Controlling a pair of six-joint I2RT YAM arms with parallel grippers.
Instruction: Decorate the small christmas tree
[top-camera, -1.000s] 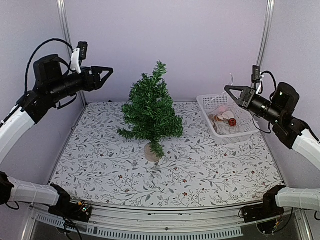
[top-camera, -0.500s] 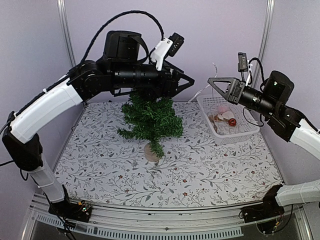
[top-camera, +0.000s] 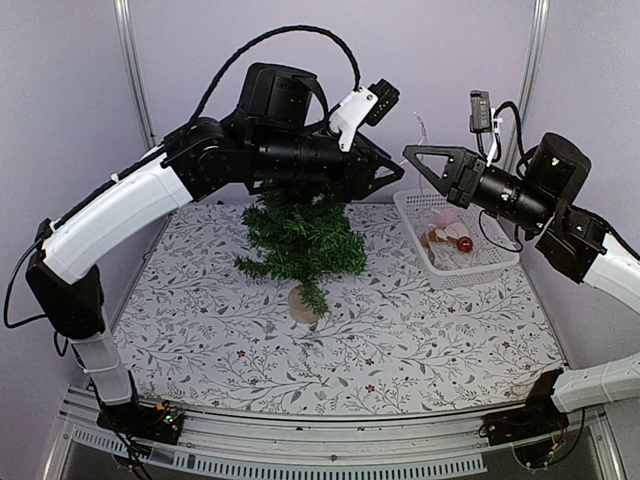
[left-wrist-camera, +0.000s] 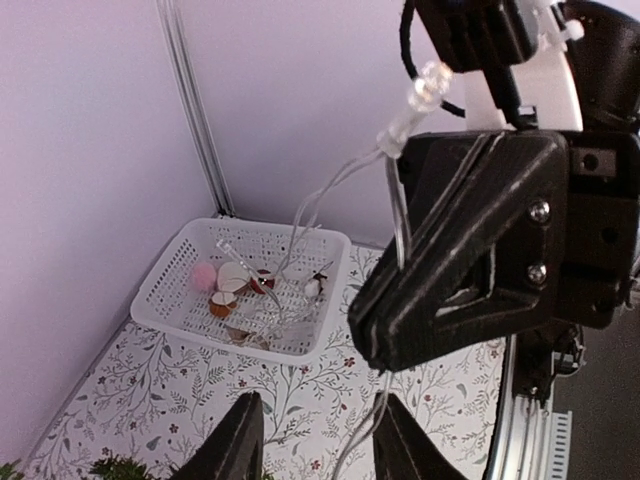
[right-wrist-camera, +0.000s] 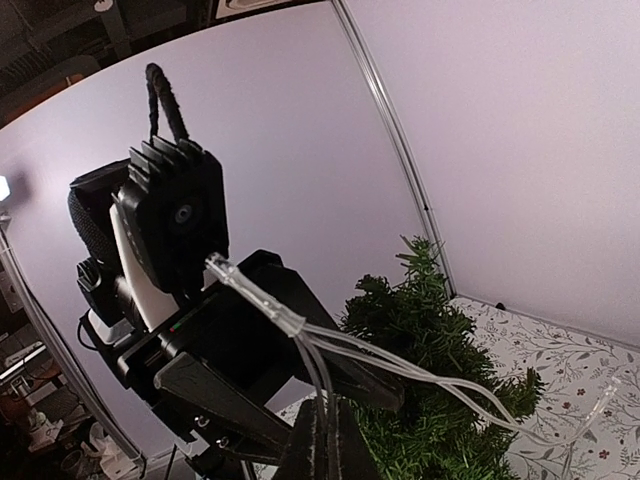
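Clear-plastic light string (left-wrist-camera: 412, 105), pinched in your right end effector (left-wrist-camera: 368, 342), dangles just ahead of your spread left end effector (left-wrist-camera: 318, 440), above and right of the dark green bristly small christmas tree (top-camera: 300, 230).

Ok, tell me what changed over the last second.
The left gripper swung from the far left across above the tree to meet the right gripper, its jaws narrowing with the light string between them, not yet shut. The right gripper, shut on that string, moved up and left from the basket. Tree and basket stayed put.
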